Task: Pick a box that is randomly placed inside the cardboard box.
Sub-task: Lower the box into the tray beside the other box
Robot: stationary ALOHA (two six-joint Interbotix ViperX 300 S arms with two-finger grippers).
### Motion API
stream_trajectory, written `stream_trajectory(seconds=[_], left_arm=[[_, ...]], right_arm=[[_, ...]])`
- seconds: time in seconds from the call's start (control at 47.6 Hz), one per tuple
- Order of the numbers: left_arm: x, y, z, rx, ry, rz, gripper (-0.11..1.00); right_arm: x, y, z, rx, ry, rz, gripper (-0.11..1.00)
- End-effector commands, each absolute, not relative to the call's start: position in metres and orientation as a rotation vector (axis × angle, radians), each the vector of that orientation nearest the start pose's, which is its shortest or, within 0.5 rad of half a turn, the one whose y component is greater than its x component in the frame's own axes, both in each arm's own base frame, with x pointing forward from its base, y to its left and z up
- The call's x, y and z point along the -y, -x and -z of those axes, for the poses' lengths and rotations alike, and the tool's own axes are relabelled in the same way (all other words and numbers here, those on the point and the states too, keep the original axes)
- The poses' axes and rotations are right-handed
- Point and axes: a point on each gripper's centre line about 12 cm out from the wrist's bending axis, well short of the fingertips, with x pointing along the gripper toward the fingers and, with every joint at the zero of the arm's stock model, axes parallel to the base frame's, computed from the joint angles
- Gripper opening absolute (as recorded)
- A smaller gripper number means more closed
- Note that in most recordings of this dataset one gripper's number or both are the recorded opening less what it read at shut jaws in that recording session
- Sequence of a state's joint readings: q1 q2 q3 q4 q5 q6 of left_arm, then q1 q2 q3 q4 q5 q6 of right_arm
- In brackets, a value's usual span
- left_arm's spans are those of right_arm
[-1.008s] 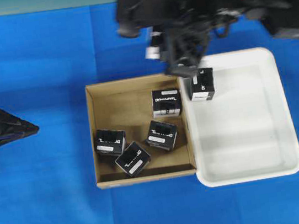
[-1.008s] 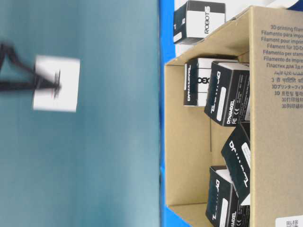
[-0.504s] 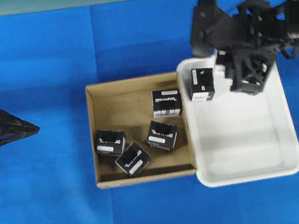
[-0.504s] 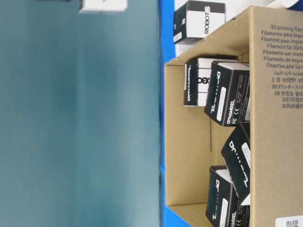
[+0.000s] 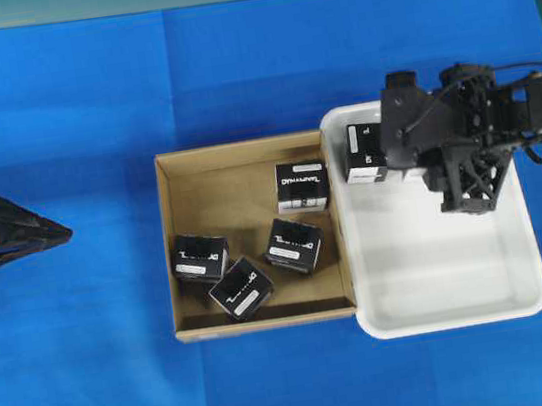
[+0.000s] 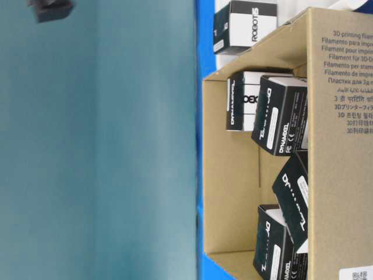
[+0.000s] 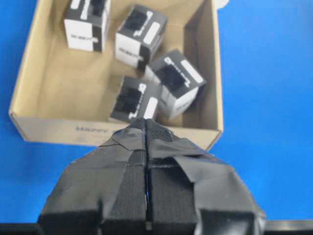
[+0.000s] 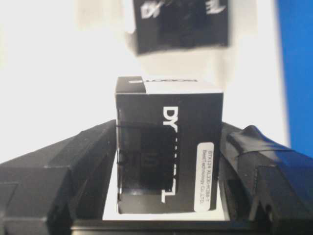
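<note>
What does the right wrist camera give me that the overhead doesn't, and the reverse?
Only the right wrist view: the box clamped between the fingers of the right gripper. Only the overhead: the cardboard box with four cartons inside, and the left gripper parked at the left edge. Both: the white tray and a second carton lying in it.

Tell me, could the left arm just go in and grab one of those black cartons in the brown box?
Probably yes. The cardboard box is open-topped, four black cartons lie uncovered, and the left gripper, empty and shut, faces them. The right gripper is busy over the white tray.
</note>
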State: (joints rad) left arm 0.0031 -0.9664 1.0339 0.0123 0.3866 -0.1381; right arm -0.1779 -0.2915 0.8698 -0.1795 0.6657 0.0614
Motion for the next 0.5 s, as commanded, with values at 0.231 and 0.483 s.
stream_trajectory(seconds=[0.231,0.483], left_arm=[[-0.001,-0.197,-0.286,-0.406,0.123,-0.032,-0.07],[-0.001,-0.197,-0.286,-0.406,0.123,-0.032,-0.07]], right_arm=[[0.068,-0.253,-0.141,-1.217,0.014,0.219,0.66],[0.071,-0.254,-0.134,-1.237,0.04,0.2,0.66]])
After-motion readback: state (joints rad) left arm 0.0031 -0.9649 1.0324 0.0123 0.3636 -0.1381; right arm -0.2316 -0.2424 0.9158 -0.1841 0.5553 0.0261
